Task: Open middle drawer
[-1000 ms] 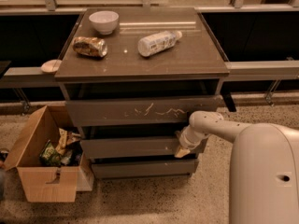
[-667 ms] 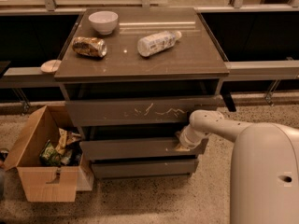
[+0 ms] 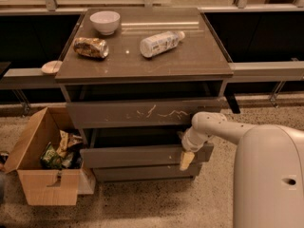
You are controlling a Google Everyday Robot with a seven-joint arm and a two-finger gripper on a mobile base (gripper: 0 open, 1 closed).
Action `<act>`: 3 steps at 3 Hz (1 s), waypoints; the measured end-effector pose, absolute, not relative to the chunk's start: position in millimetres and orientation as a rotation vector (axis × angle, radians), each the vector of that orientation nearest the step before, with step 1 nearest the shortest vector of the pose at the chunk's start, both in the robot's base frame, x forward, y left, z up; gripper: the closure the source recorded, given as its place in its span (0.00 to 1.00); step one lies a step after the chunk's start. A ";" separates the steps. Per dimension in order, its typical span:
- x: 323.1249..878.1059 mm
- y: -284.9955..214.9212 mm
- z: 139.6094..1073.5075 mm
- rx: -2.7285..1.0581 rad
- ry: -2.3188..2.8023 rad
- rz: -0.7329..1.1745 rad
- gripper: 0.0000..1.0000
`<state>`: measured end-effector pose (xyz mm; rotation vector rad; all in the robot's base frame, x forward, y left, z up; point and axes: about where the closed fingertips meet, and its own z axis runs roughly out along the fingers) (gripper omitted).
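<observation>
The middle drawer (image 3: 137, 156) is a plain grey-brown front. It sits below the larger front with white scratch marks (image 3: 142, 113) and sticks out past the lowest front (image 3: 142, 173), with a dark gap above it. My gripper (image 3: 186, 158) is at the right end of the middle drawer's front. It hangs over the top edge, and a beige part of it lies against the front face. My white arm (image 3: 213, 127) reaches in from the right.
On the cabinet top (image 3: 142, 61) are a white bowl (image 3: 105, 22), a can and a lying plastic bottle (image 3: 160, 43). An open cardboard box (image 3: 42, 165) with packets stands on the floor at the left. My white base (image 3: 270, 179) fills the lower right.
The middle drawer's front has come further out towards the camera, and my gripper has moved with it, a little lower in the picture.
</observation>
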<state>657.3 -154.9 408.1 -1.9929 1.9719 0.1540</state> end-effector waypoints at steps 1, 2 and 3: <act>656.7 -154.6 407.4 -1.995 1.971 0.157 0.00; 637.9 -157.6 404.4 -2.051 1.953 0.232 0.00; 600.7 -167.6 409.7 -2.144 1.946 0.320 0.00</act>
